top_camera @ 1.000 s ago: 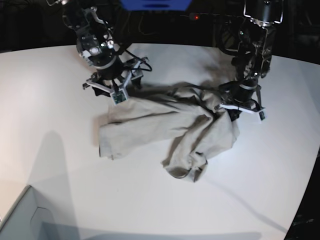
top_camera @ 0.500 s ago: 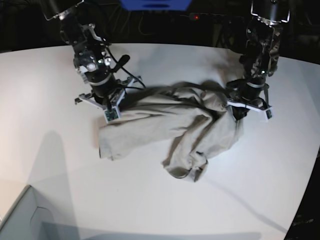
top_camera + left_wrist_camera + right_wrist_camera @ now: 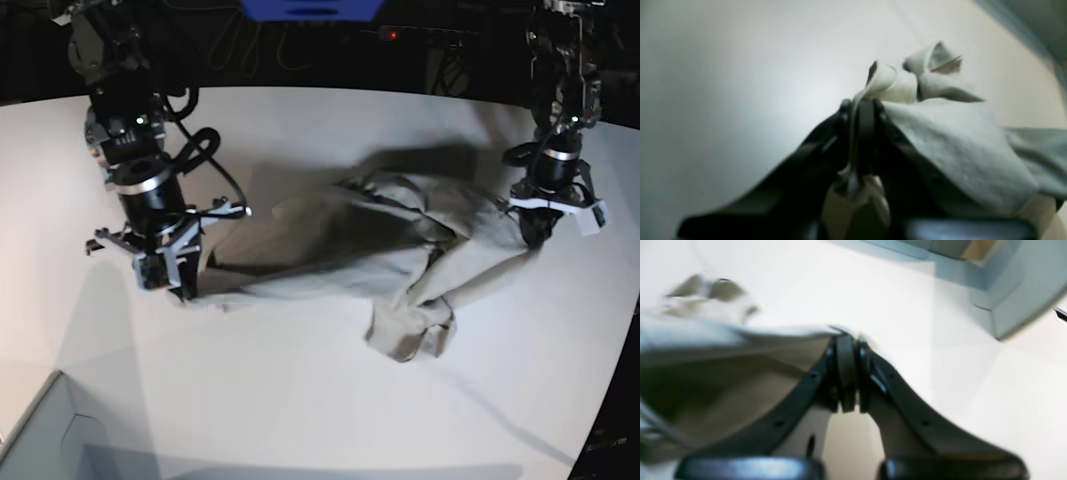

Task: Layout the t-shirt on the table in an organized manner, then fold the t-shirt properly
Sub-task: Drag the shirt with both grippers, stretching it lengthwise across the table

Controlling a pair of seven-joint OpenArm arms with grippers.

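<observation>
You have the t-shirt (image 3: 350, 255) stretched between both arms across the middle of the table (image 3: 300, 400), raised at its two ends and sagging in between, with a bunched fold drooping onto the tabletop toward the near side. Your left gripper (image 3: 860, 106) is clenched on an edge of the cloth, which runs up between its black fingers (image 3: 843, 116) and spills away to one side. In the base view it hangs at the shirt's right end (image 3: 535, 230). Your right gripper (image 3: 847, 343) is pinched tight on the opposite edge, the fabric draping off beside it; in the base view it sits at the shirt's left end (image 3: 180, 285). A grey box (image 3: 40, 430) stands at the near left corner, well apart from the shirt
</observation>
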